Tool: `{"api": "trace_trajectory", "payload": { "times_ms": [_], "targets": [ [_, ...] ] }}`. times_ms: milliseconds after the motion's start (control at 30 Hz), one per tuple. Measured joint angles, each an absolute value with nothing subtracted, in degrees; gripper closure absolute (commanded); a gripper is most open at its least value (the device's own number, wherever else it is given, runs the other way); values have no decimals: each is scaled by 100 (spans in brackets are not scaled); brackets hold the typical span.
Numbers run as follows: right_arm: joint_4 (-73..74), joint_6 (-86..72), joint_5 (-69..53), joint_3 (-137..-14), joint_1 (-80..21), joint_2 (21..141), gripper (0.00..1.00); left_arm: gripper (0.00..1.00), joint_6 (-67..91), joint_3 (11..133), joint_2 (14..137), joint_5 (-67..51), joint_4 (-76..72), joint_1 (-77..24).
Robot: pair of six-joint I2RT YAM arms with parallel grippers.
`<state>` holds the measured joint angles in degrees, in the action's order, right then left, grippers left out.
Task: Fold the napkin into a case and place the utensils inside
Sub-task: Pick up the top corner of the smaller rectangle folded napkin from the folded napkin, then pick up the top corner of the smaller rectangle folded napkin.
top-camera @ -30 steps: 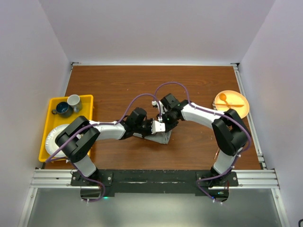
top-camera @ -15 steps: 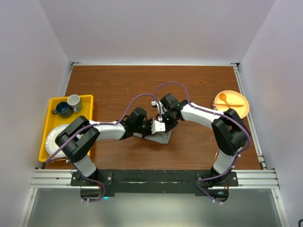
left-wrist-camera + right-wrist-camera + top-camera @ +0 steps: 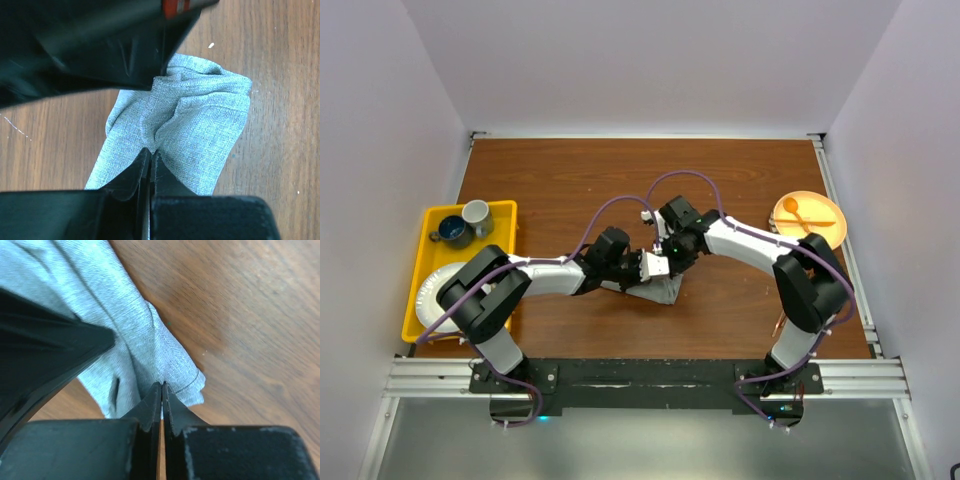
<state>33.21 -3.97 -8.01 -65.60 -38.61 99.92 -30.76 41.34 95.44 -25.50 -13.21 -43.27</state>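
The task is in its early half. The napkin [image 3: 658,288] is no flat square and also no case yet. It lies on the tabletop [image 3: 570,190] as a crumpled, tapering bundle, directly under both wrists. The left fingers [image 3: 131,176] are pressed together on a fold in the middle of the cloth, and the fabric puckers away from their tips. The right fingers [image 3: 149,412] are closed too, with a thin corner of the same cloth pinched between their tips; beyond that corner is only bare wood. So both arms hold the napkin at once, close beside each other, and I judge that a fold is in progress.

What is left: to bring the cloth into a narrow, flat, layered rectangle, to release it, and then to put the utensils inside. The copper-coloured utensils I can make out only in part, beside the right arm in the top view. Well apart, to the right of the right fingers, stands an orange plate [image 3: 808,220] — it is not part of this work.
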Motion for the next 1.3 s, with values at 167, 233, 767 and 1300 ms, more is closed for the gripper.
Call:
{"api": "trace_trajectory", "payload": {
  "times_ms": [167, 233, 767, 1300],
  "targets": [
    [3330, -390, -801, -6571, -3817, 9699, 100, 100, -2928, 4204, 9588, -2591, -1256, -4283],
    [3330, -390, -801, -6571, -3789, 9660, 100, 100, -2858, 4296, 9640, -2644, -1166, -4244],
    [3079, -410, -386, -6512, -3586, 9655, 100, 100, -2156, 5441, 10416, -3802, -193, -3806],
    [2630, -502, -405, -6222, -3511, 9231, 100, 100, -947, 5474, 10694, -4375, -95, -3229]
  ]
}}
